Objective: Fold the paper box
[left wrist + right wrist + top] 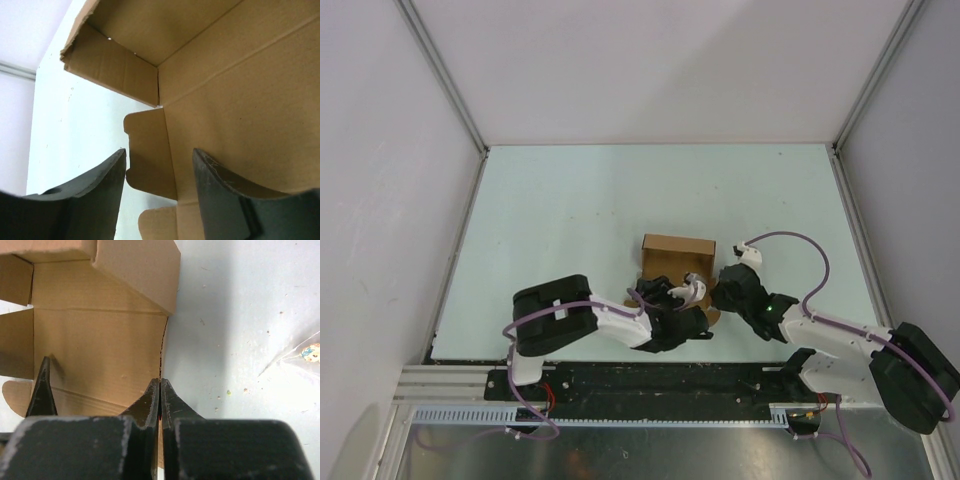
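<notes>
The surface [570, 200] carries the half-formed paper box [678, 252] near the middle of its near edge. The right end effector [160, 390] is clamped on one wall edge; the left end effector [160, 170] is open, empty. Risk: on a single pinch the box may pivot or flaps collapse.

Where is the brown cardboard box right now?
In the overhead view the paper box sits on the table, near its centre, right at both arms' jaws.
</notes>
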Motion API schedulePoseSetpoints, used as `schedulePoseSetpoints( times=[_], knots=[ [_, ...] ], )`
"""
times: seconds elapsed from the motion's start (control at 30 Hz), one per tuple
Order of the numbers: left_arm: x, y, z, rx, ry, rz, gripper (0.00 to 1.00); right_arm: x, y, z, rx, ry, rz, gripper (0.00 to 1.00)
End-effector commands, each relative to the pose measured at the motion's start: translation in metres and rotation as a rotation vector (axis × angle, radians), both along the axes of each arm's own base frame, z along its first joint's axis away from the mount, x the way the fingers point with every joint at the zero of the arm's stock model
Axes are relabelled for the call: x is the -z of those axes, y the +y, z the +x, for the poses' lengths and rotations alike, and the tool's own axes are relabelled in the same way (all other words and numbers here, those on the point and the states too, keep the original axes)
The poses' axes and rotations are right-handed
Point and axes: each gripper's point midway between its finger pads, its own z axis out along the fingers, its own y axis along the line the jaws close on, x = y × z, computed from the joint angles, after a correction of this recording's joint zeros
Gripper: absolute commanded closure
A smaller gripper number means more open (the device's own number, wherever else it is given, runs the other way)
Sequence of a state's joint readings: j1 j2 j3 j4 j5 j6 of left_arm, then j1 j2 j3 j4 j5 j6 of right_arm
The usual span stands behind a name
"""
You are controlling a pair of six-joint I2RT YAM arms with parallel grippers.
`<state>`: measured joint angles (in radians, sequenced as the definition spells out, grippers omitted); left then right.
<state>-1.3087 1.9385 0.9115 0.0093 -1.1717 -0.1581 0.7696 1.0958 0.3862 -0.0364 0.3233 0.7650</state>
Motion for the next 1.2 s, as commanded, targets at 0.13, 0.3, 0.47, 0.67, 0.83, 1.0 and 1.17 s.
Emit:
schedulePoseSetpoints(
  times=[0.13, 0.3, 0.47, 0.67, 0.83, 1.0, 1.17],
  knots=[
    [-0.05, -0.003, -0.006, 0.018, -0.017, -0.193, 0.37, -0.008, -0.005, 0.006, -0.017, -0.036, -0.006, 1.0],
    [-0.072, 0.007, -0.015, 0.041, 0.02, -0.316, 0.36, -0.007, -0.011, 0.006, -0.03, -0.039, -0.035, 1.0],
    [-0.1, 0.031, -0.023, 0.04, 0.054, -0.578, 0.36, -0.012, -0.015, 0.009, -0.069, -0.064, -0.062, 1.0],
    [-0.124, 0.058, -0.031, 0.059, 0.068, -0.78, 0.36, -0.019, 0.002, 0.011, -0.197, -0.095, -0.024, 0.98],
    [-0.131, 0.074, -0.035, 0.057, 0.075, -0.841, 0.36, -0.021, 0.02, 0.012, -0.302, -0.09, 0.014, 0.98],
    [-0.122, 0.083, -0.036, 0.044, 0.094, -0.875, 0.36, -0.011, 0.033, 0.009, -0.415, -0.029, -0.019, 0.93],
    [-0.117, 0.087, -0.035, 0.031, 0.103, -0.888, 0.36, -0.008, 0.038, 0.011, -0.447, -0.031, -0.049, 0.81]
  ],
)
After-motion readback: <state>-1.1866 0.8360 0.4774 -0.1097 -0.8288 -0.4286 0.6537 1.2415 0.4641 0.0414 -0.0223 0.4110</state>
